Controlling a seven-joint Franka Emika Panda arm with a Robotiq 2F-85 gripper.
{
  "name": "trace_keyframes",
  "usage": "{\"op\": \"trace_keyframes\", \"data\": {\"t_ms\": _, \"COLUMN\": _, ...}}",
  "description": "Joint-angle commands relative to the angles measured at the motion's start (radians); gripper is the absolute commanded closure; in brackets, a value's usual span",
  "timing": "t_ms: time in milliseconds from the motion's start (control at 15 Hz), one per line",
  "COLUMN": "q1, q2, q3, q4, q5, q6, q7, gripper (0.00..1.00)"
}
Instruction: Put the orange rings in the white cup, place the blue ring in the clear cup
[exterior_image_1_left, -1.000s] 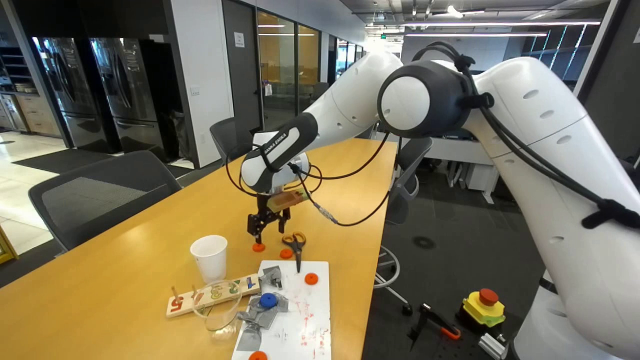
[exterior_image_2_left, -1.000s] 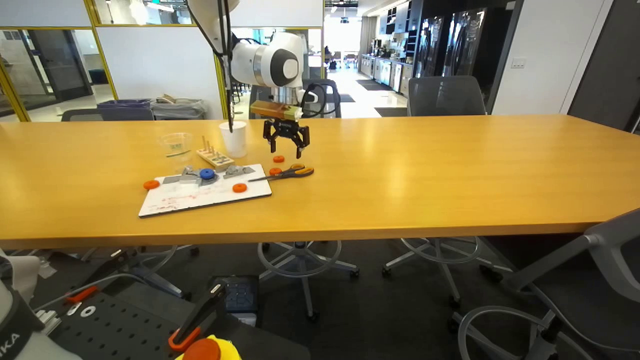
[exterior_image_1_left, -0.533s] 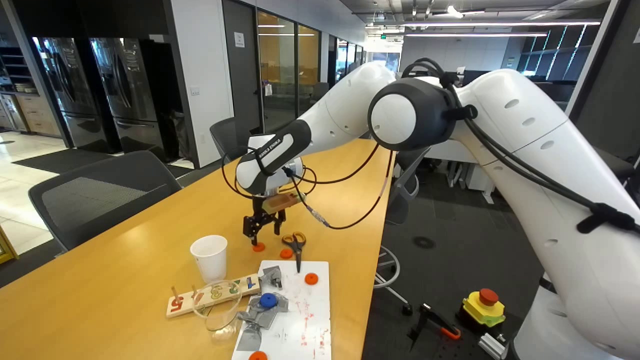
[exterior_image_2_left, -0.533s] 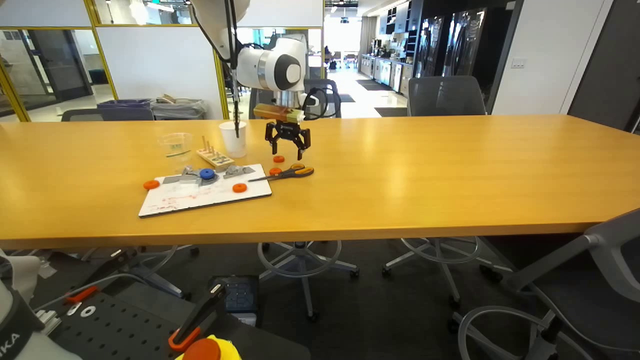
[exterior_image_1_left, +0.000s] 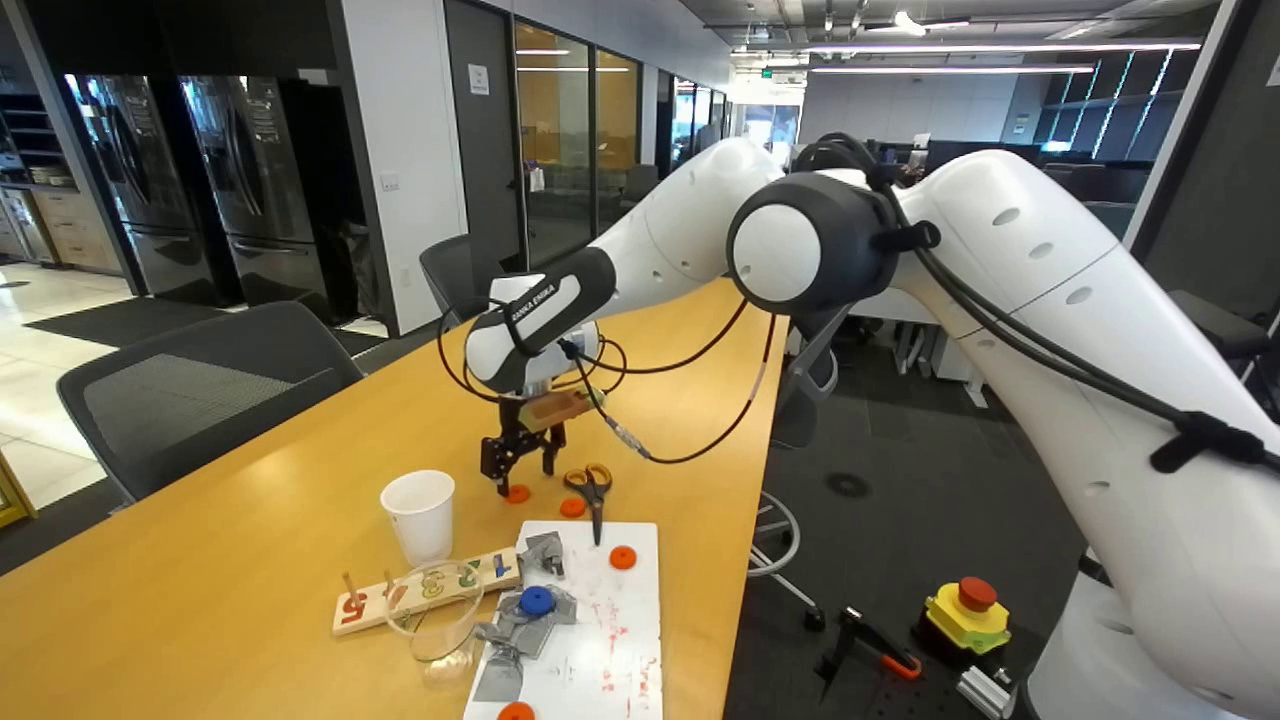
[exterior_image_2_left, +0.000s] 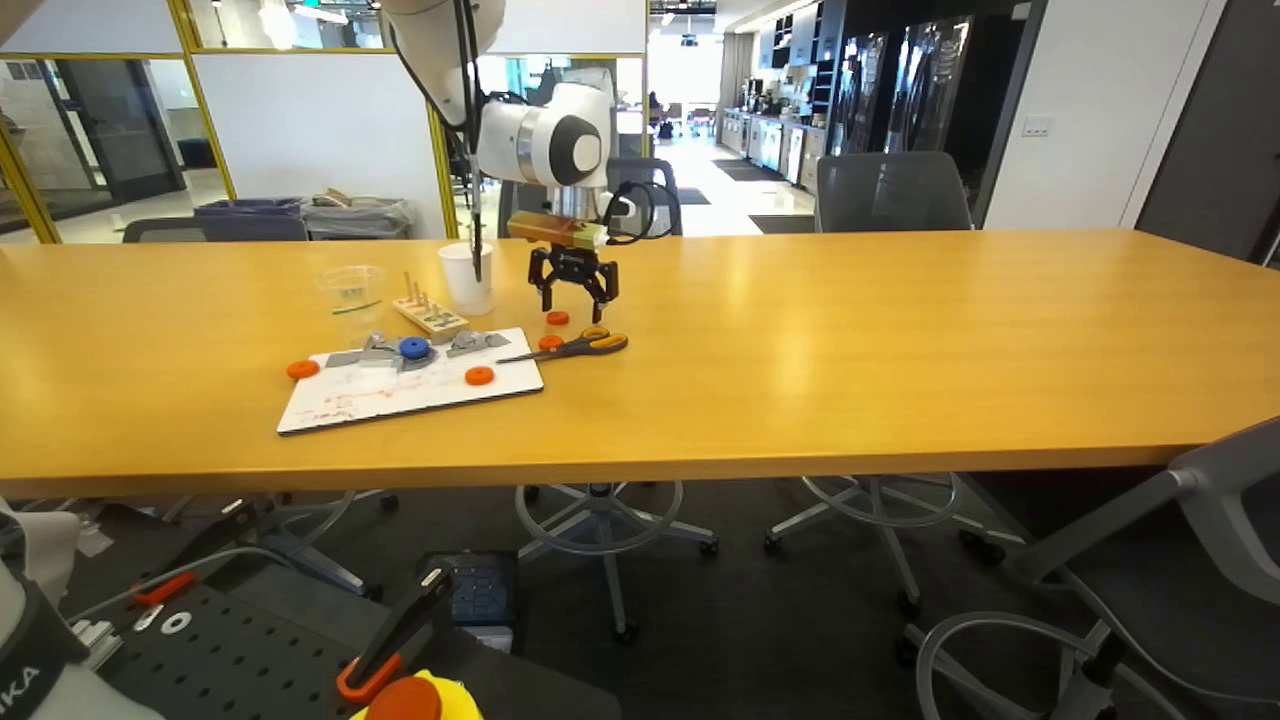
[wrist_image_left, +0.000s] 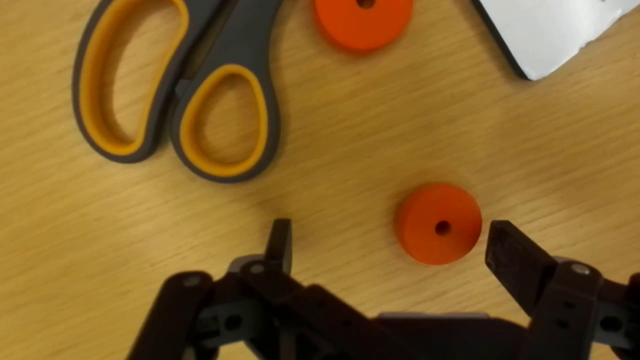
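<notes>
Jaws spread and gripping nothing, I hang over an orange ring (wrist_image_left: 428, 219) lying flat on the worktop (wrist_image_left: 340, 160), nearer one of my fingertips (wrist_image_left: 515, 260). It should be light, stiff, perhaps slick; I'd pinch its round side, low. Farther out lie scissors (wrist_image_left: 250, 45); the white cup (exterior_image_1_left: 420, 515) stands upright nearby.

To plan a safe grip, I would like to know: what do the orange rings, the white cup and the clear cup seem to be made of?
Orange rings: perhaps painted wood or plastic, smooth and matte; solid colour, no visible grain.
White cup: probably paper or foam, matte; opaque, with soft shading.
Clear cup: likely plastic, possibly glass, transparent; the numbered board shows through.
</notes>
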Motion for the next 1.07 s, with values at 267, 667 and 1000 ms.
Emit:
{"op": "trace_keyframes", "data": {"t_ms": 267, "q1": -0.006, "q2": 0.014, "q3": 0.013, "q4": 0.038, "q5": 0.002, "q6": -0.022, "q7": -0.019, "gripper": 0.0}}
{"op": "trace_keyframes", "data": {"t_ms": 667, "q1": -0.008, "q2": 0.012, "q3": 0.016, "q4": 0.032, "q5": 0.003, "q6": -0.016, "q7": -0.027, "gripper": 0.41}}
{"op": "trace_keyframes", "data": {"t_ms": 1000, "q1": -0.006, "q2": 0.002, "q3": 0.012, "q4": 0.026, "q5": 0.0, "q6": -0.015, "q7": -0.021, "gripper": 0.8}}
